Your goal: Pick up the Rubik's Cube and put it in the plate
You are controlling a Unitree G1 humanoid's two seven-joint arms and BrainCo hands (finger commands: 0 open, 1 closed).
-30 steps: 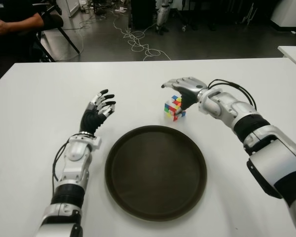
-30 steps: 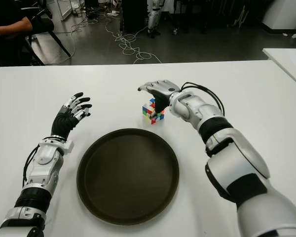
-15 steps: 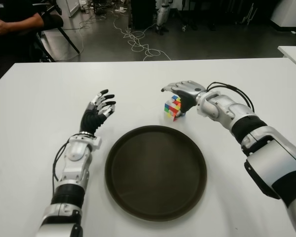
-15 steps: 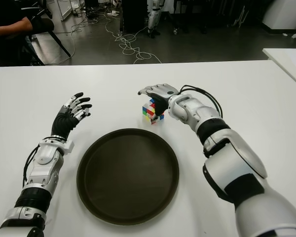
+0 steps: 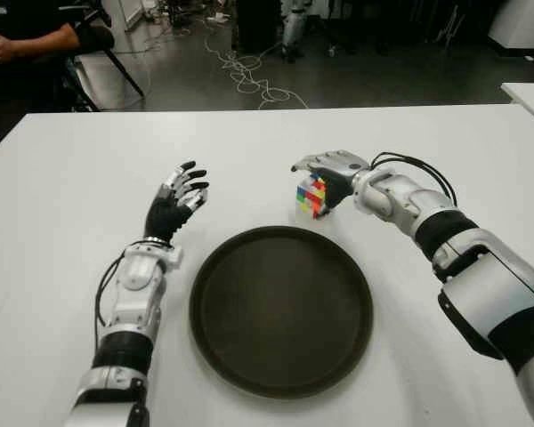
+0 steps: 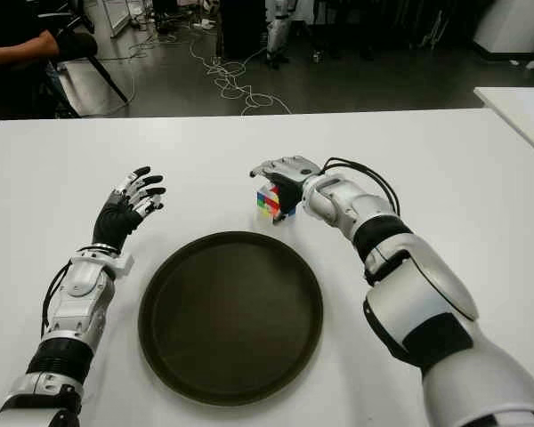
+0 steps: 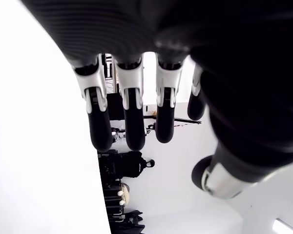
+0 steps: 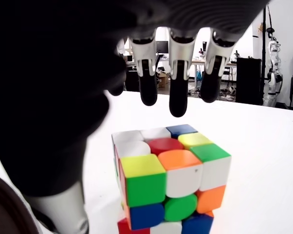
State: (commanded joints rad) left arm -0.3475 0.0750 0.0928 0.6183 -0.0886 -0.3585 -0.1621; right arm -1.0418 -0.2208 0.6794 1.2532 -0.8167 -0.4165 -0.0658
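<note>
The Rubik's Cube stands on the white table just beyond the far rim of the round dark brown plate. My right hand arches over the cube from the right. In the right wrist view its fingers curve downward above the cube, with the thumb down beside it. I see no finger pressed on the cube. My left hand is raised left of the plate, fingers spread and holding nothing.
A person sits beyond the table's far left corner. Cables lie on the floor behind the table. The corner of a second white table shows at the far right.
My right hand has sunk a little lower and closer over the cube. The cube has barely shifted, and the left hand has not moved.
</note>
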